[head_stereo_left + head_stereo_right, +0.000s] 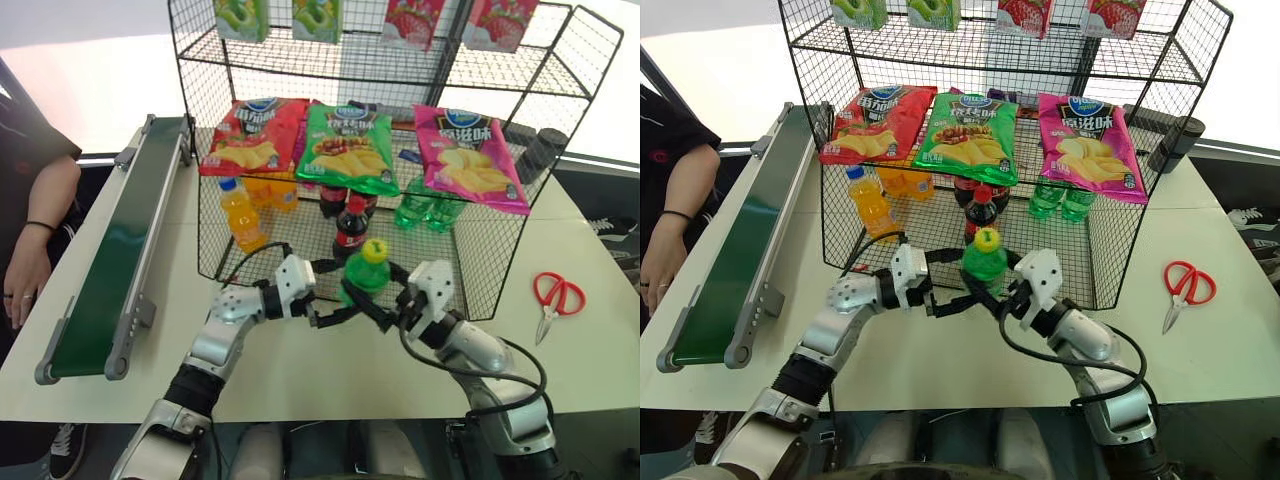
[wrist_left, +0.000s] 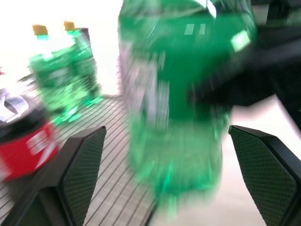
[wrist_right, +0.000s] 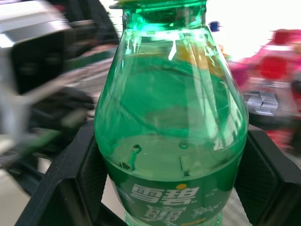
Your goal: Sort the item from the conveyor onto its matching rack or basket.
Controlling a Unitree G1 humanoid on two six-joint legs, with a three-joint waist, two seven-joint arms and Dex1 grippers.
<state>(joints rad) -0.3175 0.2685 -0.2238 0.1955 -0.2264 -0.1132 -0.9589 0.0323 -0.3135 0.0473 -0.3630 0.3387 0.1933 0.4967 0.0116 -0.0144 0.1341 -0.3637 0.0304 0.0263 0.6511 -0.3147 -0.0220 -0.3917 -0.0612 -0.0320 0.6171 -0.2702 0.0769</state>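
White worktop with the black wire shelf unit behind it: the green soda bottle sits in the air just in front of the base basket, well clear of the conveyor, with your right hand pinching its body and your left hand spread wide beside it, not gripping. Keep the right grip firm, pull the left hand clear sideways, then move the bottle in through the open front and set it by the other green bottles. Bottle stands upright, long axis vertical, yellow cap up.
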